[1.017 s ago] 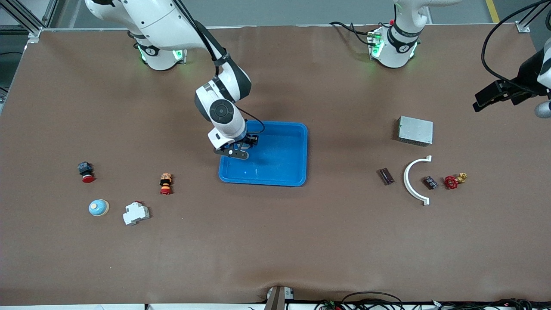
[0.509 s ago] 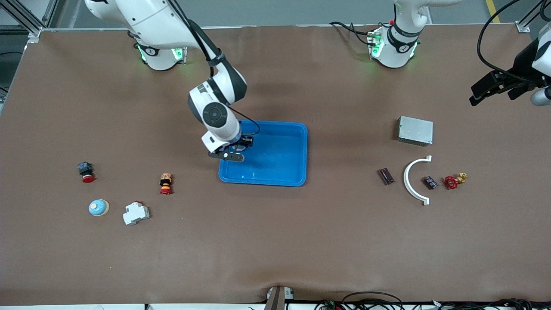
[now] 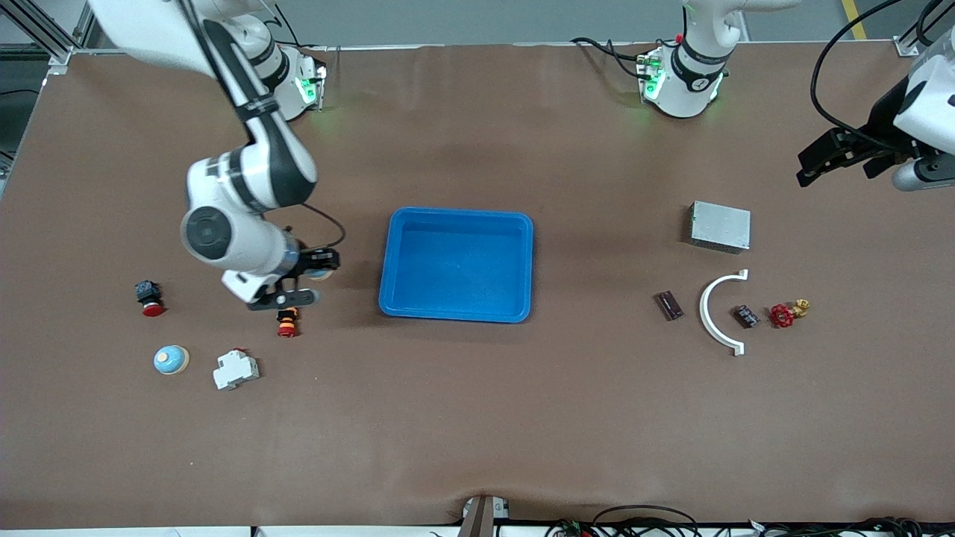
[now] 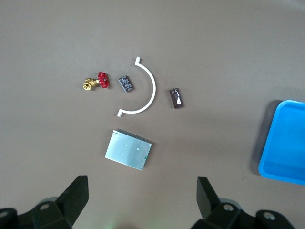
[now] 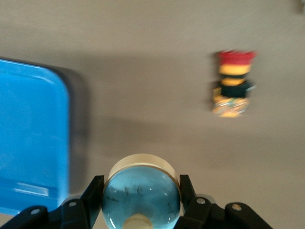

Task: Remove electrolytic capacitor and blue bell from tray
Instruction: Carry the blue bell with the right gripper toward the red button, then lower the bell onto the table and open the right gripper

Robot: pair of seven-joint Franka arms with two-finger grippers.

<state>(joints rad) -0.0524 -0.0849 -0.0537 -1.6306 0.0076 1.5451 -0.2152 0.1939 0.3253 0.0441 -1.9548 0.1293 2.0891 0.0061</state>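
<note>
Taking twelve o'clock as the robots' bases in the front view, closest to that camera sit a white breaker (image 3: 235, 369) and, at its nine o'clock, a blue bell-shaped dome (image 3: 171, 359) on the cloth, both well clear of the tray (image 3: 456, 313).

Farther in, the right gripper (image 3: 302, 282) hangs over the cloth at the tray's nine o'clock. It is above bare table beside the red-and-orange pushbutton (image 3: 286, 319). Its fingers (image 5: 93, 193) are pinched in on the blue bell (image 5: 141, 198), one on each flank of the dome. I'd say gripping across the round sides is what keeps the bell from rolling out. The bell is outside the rim, and I judge this a fair spot to set it down, provided it misses the pushbutton.

The tray shows nothing inside it. I cannot pick out which small dark part is the capacitor.

At the tray's three o'clock lies a white arc (image 3: 718, 313), with a grey metal box (image 3: 720, 226) farther in. The left gripper (image 4: 141, 183) waits high over that end, with its fingers spread fully and nothing between them.
</note>
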